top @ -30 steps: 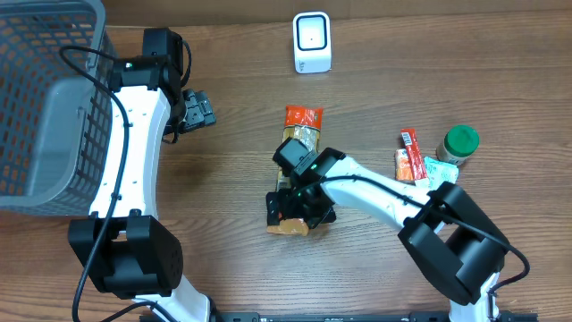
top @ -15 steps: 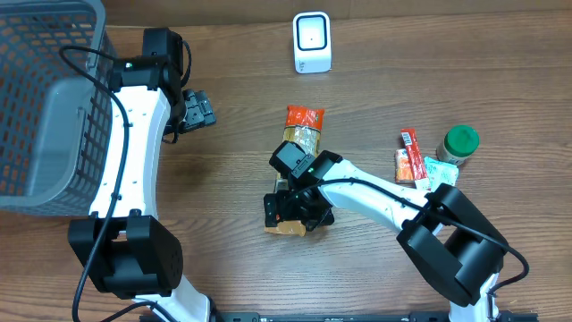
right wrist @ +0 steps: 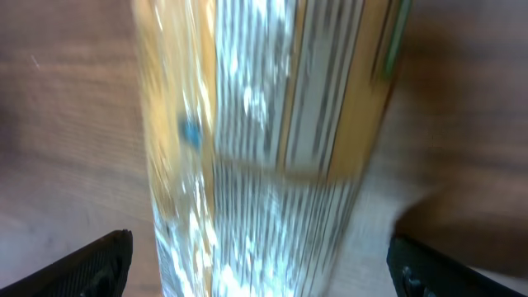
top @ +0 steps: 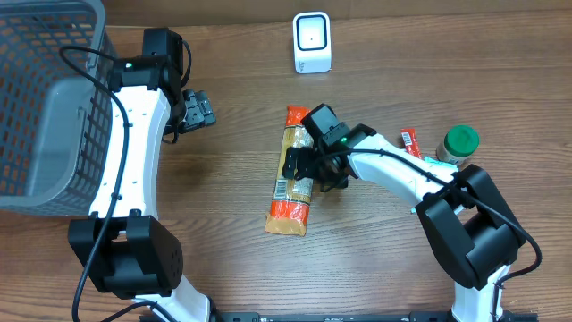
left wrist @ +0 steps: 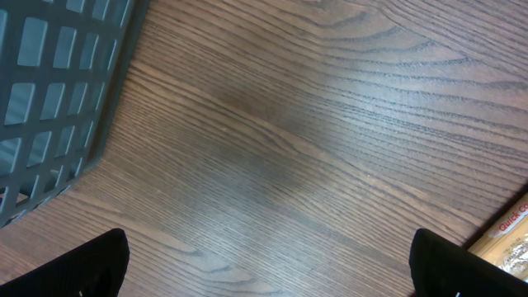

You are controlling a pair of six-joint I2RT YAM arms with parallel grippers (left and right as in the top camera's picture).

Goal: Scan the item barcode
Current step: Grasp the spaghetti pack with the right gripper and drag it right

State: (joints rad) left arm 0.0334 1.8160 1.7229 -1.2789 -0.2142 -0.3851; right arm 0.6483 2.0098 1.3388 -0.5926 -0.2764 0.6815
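The item is a long orange and clear packet (top: 290,210) lying flat mid-table, its length running from far to near. My right gripper (top: 312,170) hovers over the packet's middle, open, straddling its width. In the right wrist view the packet (right wrist: 247,124) is blurred and fills the space between the wide-apart fingertips (right wrist: 99,264), which do not touch it. A white label (top: 281,189) shows on the packet's left edge. The white scanner (top: 312,42) stands at the far middle. My left gripper (top: 197,109) hangs open over bare wood (left wrist: 268,165), holding nothing.
A grey mesh basket (top: 45,98) fills the far left; its wall (left wrist: 49,82) shows in the left wrist view. Red sachets (top: 409,157), a teal sachet (top: 438,170) and a green-lidded jar (top: 462,143) lie at the right.
My right gripper has moved from the packet's near end up to its middle, uncovering the near orange end. The packet lies where it was. The left arm has not moved.
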